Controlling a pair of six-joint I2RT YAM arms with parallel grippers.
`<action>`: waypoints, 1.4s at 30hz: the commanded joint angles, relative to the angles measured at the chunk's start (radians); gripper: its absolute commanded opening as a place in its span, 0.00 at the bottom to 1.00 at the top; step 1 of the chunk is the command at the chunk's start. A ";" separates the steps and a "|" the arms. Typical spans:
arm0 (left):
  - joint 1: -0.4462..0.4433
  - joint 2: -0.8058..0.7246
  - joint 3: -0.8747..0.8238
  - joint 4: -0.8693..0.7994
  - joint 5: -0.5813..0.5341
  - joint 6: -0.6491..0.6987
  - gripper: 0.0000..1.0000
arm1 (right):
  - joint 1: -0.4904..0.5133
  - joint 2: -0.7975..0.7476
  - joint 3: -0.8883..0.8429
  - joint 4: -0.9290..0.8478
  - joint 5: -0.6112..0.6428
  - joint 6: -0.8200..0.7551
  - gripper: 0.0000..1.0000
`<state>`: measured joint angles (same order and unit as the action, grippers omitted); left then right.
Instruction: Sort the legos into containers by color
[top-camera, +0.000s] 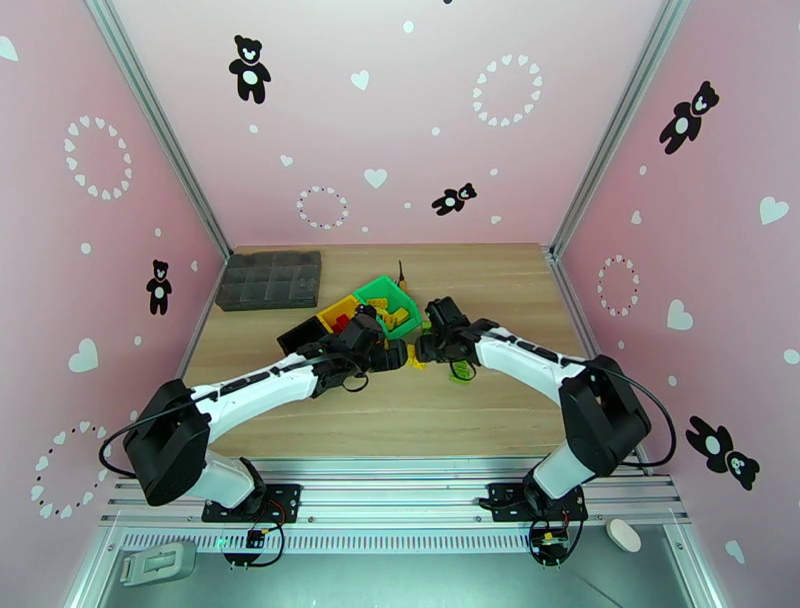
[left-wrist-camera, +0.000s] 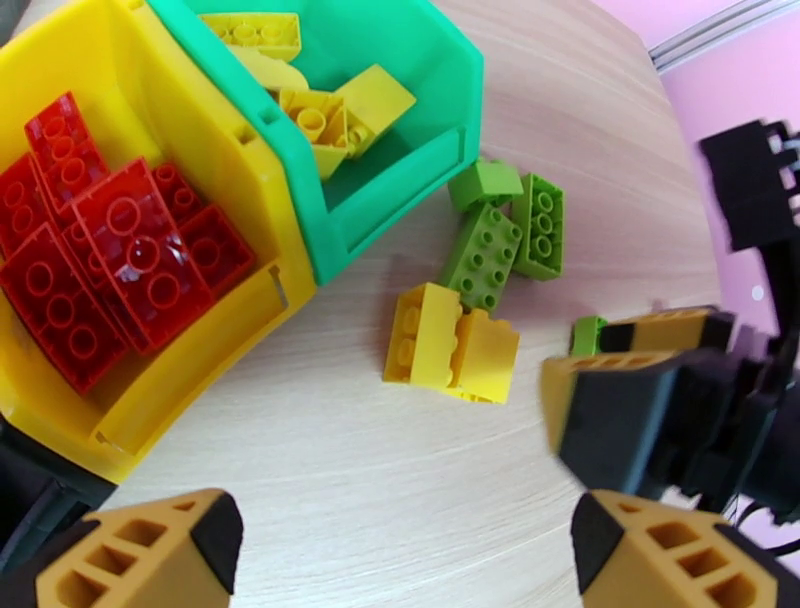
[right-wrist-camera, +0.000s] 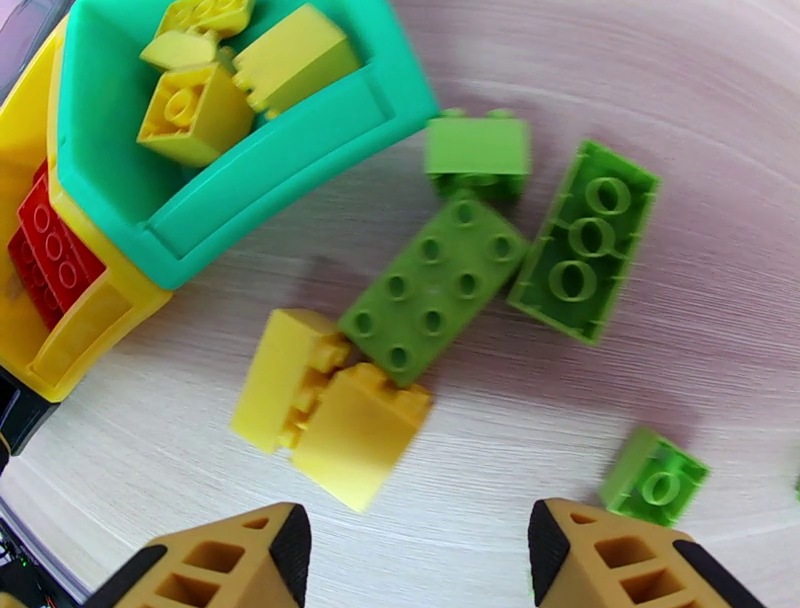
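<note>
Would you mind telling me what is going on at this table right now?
Two robot arms are sorting lego bricks by colour. The yellow bin holds red bricks, and the green bin holds yellow bricks. Two loose yellow bricks and several green bricks lie on the table beside the green bin. The left gripper and right gripper hover open above them.

At the far left of the table (top-camera: 450, 420), a compartment tray (top-camera: 270, 280). Right of it, three joined bins (top-camera: 328, 316) in a slanting row. In the middle bin (left-wrist-camera: 180, 380), a heap of bricks (left-wrist-camera: 120, 250); in the end bin (left-wrist-camera: 400, 190), a few bricks (left-wrist-camera: 320, 110). Just outside that end bin, a cluster of loose bricks (left-wrist-camera: 500, 230), a pair of touching bricks (left-wrist-camera: 450, 345) beside it, a lone brick (right-wrist-camera: 655, 478) apart.
</note>
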<state>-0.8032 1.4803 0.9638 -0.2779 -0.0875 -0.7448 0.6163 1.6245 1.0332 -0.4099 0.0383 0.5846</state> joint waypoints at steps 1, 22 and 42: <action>0.013 -0.042 -0.017 -0.023 -0.029 -0.004 0.93 | 0.017 0.040 0.002 0.024 -0.014 0.018 0.62; 0.047 -0.086 -0.057 -0.023 -0.012 -0.008 0.93 | 0.050 0.250 0.128 0.034 -0.007 0.012 0.62; 0.131 -0.131 -0.058 -0.005 0.069 0.005 0.94 | 0.052 0.061 0.134 -0.055 0.066 -0.002 0.27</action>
<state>-0.6964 1.3815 0.9131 -0.2832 -0.0601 -0.7448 0.6655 1.7390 1.1286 -0.4263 0.0822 0.5976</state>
